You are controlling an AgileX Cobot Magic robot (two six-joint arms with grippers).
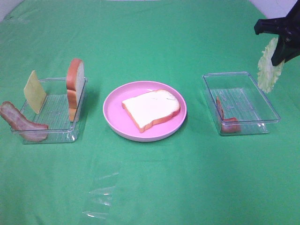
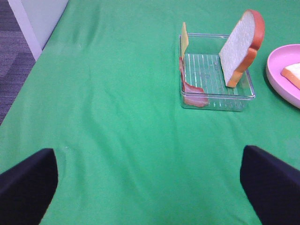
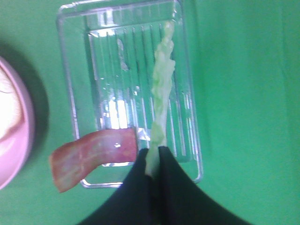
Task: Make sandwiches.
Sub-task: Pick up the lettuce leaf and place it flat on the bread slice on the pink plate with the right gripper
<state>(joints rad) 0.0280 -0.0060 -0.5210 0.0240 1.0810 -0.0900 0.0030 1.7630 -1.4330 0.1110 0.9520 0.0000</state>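
Bread slices (image 1: pixel 75 89) (image 1: pixel 151 108): two
Bacon strips (image 1: pixel 21 123) (image 1: pixel 228 125): two
Clear trays (image 1: pixel 54 110) (image 1: pixel 243 101): two
Cheese square (image 1: pixel 35 91): one
Lettuce leaf (image 1: pixel 268 70): one
Pink plate (image 1: pixel 115 112): one

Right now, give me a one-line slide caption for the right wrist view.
Right fingers clamp a lettuce leaf hanging before the clear tray; a bacon strip leans over its rim.

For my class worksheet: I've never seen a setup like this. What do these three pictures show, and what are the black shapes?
This is a two-armed robot making a toy sandwich. One camera looks down from high up; one sits on each wrist, so the black shapes are grippers. On the green cloth, a pink plate holds a bread slice. The left tray holds a second slice on edge, cheese and bacon; the right tray, another bacon strip. The left gripper is open and empty; the right gripper is shut on a lettuce leaf.
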